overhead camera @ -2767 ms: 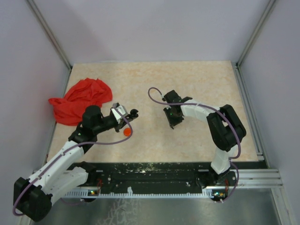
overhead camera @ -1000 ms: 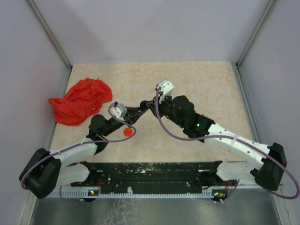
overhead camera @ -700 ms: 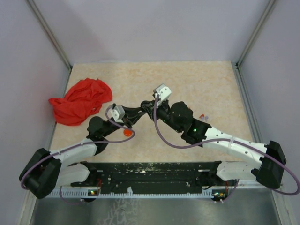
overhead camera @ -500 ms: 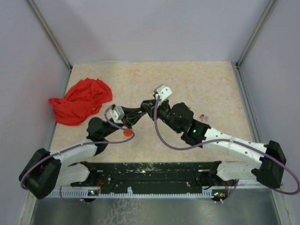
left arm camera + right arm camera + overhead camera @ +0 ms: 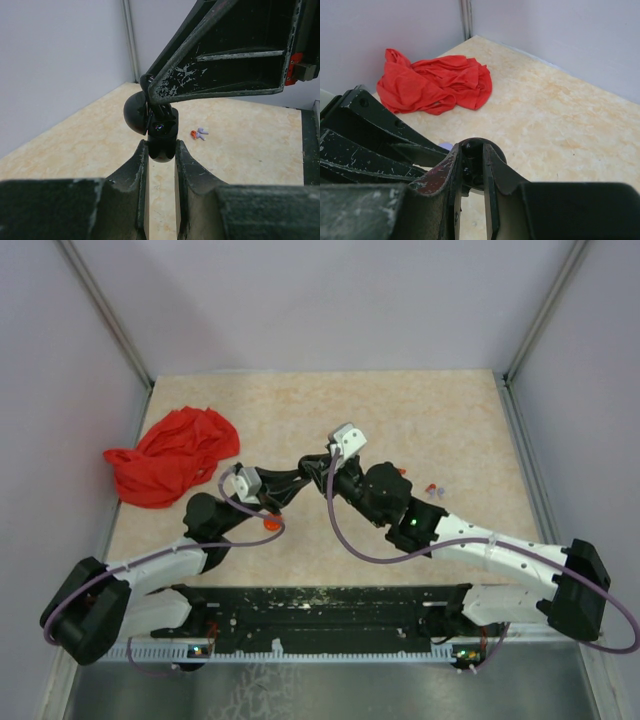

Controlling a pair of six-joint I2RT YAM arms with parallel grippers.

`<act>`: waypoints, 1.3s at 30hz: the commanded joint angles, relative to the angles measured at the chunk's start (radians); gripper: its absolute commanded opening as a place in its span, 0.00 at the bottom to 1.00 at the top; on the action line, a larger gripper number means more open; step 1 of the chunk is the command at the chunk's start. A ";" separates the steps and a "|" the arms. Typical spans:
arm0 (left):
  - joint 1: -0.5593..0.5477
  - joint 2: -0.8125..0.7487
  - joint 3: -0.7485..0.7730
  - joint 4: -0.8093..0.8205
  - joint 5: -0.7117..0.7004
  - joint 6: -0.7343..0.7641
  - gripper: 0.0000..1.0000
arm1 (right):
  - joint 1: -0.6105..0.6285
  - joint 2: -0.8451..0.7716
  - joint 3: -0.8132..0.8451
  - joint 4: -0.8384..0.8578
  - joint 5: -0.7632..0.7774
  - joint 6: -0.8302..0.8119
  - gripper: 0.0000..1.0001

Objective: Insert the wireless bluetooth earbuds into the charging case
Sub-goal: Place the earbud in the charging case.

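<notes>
Centrally above the table [image 5: 450, 420], left gripper [image 5: 161, 150] and right gripper [image 5: 473, 161] meet tip to tip, the left clamped on the black charging case [image 5: 161, 134], the right holding an earbud to it, tiny pieces [image 5: 199, 133] lying apart on the tabletop beyond, red cloth [image 5: 435, 82] at the far left.

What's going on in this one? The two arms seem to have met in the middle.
Both arms meet above the middle of the table. The left gripper is shut on a small black case, held up off the surface, and the right gripper is holding an earbud to it from the other side. The earbud is being put in. Toward the right arm's side lie small red and lavender pieces; a red cloth and an orange disc lie on the left.
</notes>
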 commanded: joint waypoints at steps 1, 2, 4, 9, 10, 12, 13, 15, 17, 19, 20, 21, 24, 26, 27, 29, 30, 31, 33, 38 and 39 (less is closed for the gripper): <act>-0.006 -0.019 0.002 0.048 -0.019 -0.033 0.00 | 0.023 -0.015 -0.002 0.037 0.000 -0.006 0.07; -0.006 -0.019 0.003 0.047 -0.018 -0.035 0.00 | 0.023 -0.014 -0.004 0.039 0.001 -0.007 0.07; -0.007 -0.018 0.005 0.047 -0.015 -0.044 0.00 | 0.024 -0.008 -0.004 0.038 0.004 -0.007 0.07; -0.006 -0.021 0.010 0.020 -0.034 -0.055 0.00 | 0.033 -0.020 -0.005 0.045 -0.008 -0.004 0.07; -0.006 -0.022 0.012 0.011 -0.036 -0.055 0.00 | 0.034 -0.022 -0.005 0.044 -0.011 -0.003 0.07; -0.006 -0.021 0.013 0.008 -0.038 -0.060 0.00 | 0.033 -0.022 -0.008 0.047 -0.010 -0.004 0.07; -0.007 -0.021 0.012 0.008 -0.039 -0.065 0.00 | 0.033 -0.023 -0.011 0.049 -0.007 -0.005 0.07; -0.006 -0.025 0.012 0.008 -0.039 -0.071 0.00 | 0.034 -0.022 -0.017 0.052 0.003 -0.006 0.07; -0.006 -0.029 0.011 0.009 -0.044 -0.078 0.00 | 0.033 -0.023 -0.022 0.053 0.008 -0.006 0.07; -0.006 -0.031 0.011 0.009 -0.051 -0.087 0.00 | 0.035 -0.025 -0.027 0.060 0.013 -0.006 0.07; -0.006 -0.033 0.011 0.009 -0.051 -0.092 0.00 | 0.036 -0.027 -0.031 0.065 0.016 -0.006 0.07; -0.006 -0.034 0.011 0.009 -0.048 -0.094 0.00 | 0.035 -0.029 -0.032 0.066 0.018 -0.006 0.07; -0.006 -0.040 0.009 0.009 -0.047 -0.096 0.00 | 0.035 -0.028 -0.034 0.066 0.029 -0.008 0.07; -0.006 -0.047 0.007 0.000 -0.051 -0.094 0.00 | 0.035 -0.031 -0.035 0.066 0.036 -0.007 0.07; -0.006 -0.050 0.008 -0.009 -0.054 -0.092 0.00 | 0.035 -0.034 -0.036 0.068 0.038 -0.007 0.07; -0.006 -0.056 0.008 -0.021 -0.058 -0.092 0.00 | 0.035 -0.039 -0.041 0.074 0.045 -0.010 0.07; -0.006 -0.058 0.007 -0.025 -0.058 -0.092 0.00 | 0.035 -0.042 -0.043 0.075 0.049 -0.011 0.07; -0.006 -0.060 0.006 -0.027 -0.058 -0.093 0.00 | 0.036 -0.044 -0.041 0.075 0.051 -0.012 0.07; -0.006 -0.059 0.006 -0.035 -0.060 -0.097 0.00 | 0.036 -0.049 -0.041 0.076 0.054 -0.015 0.07; -0.006 -0.057 0.006 -0.045 -0.057 -0.106 0.00 | 0.036 -0.047 -0.037 0.074 0.055 -0.021 0.07; -0.006 -0.057 0.007 -0.043 -0.056 -0.108 0.00 | 0.035 -0.043 -0.037 0.072 0.055 -0.021 0.07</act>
